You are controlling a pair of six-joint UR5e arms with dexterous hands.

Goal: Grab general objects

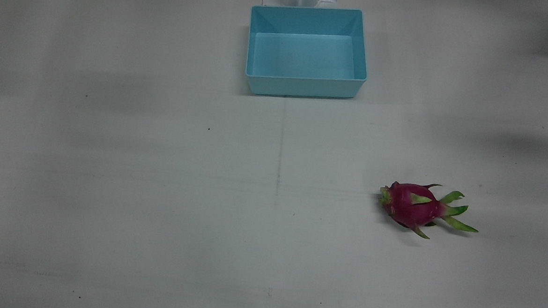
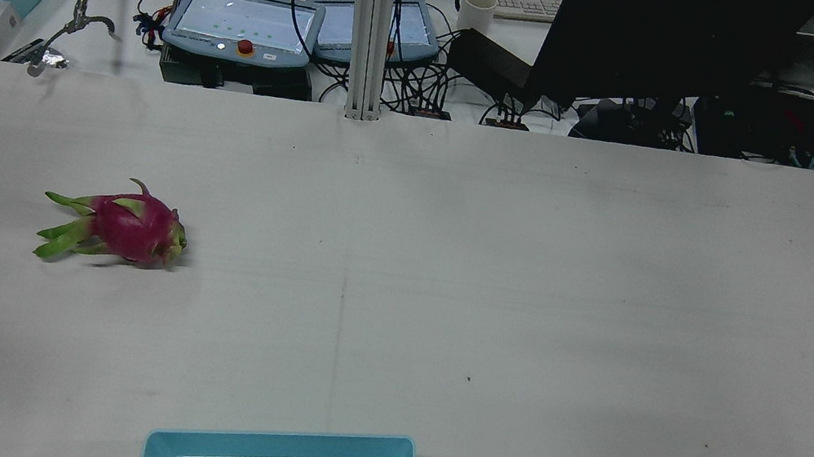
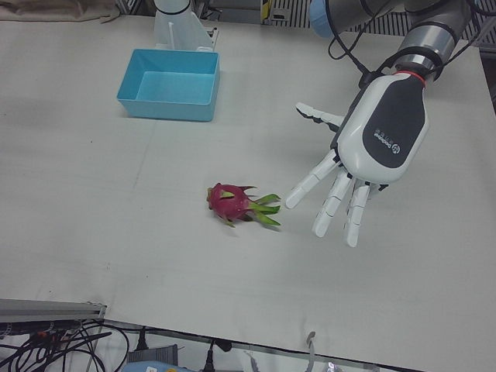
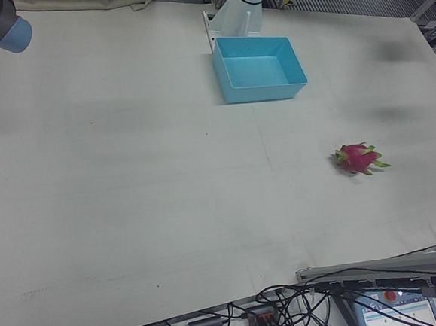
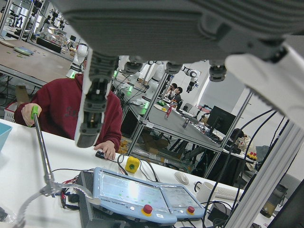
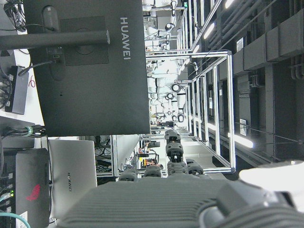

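Nearby, magenta dragon fruit (image 3: pixel 231 203), green-scaled, lies beside left hand (image 3: pixel 378 139), fingers (image 3: pixel 335 194) apart; right's unclear.

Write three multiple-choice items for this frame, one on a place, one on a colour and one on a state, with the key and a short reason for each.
1. Where does the dragon fruit lie?
A. inside the bin
B. on the bare table, apart from the bin
C. in the left hand

2. What colour is the bin?
A. light blue
B. red
C. black

3. What state is the left hand in?
A. shut on the fruit
B. shut on nothing
C. open, fingers spread, holding nothing

Key:
1 B: the front view shows the fruit on the white table, well clear of the bin.
2 A: its walls and floor show light blue in every table view.
3 C: the left-front view shows the fingers spread beside the fruit, with nothing between them.
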